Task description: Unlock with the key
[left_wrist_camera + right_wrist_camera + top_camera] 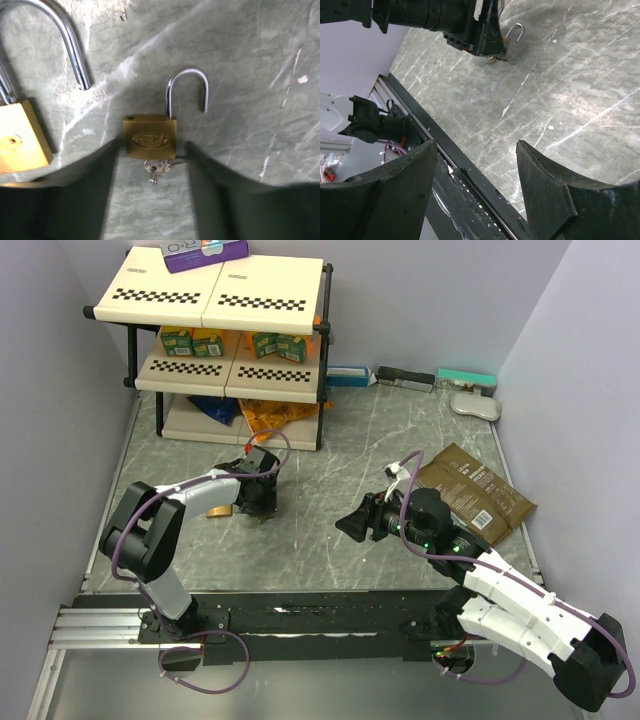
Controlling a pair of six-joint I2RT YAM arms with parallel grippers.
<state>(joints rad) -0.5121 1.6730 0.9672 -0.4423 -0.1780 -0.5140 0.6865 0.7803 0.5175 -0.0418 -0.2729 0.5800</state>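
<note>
The smaller brass padlock (150,137) lies flat on the grey table with its shackle (187,90) swung open. The key (157,169) sticks out of the padlock's underside, a small ring hanging from it. My left gripper (152,145) is open, one finger on each side of the padlock's lower end and the key; neither finger presses the key. The larger brass padlock (20,140) lies to the left, its shackle open too. My right gripper (476,150) hovers open and empty above the table. From there I see the left gripper (480,35) with the key (494,60) below it.
A three-tier shelf rack (220,330) with small boxes stands at the back left. A brown packet (475,495) lies by the right wall, and boxes and a white object (475,405) line the back wall. The black rail (300,615) runs along the near edge.
</note>
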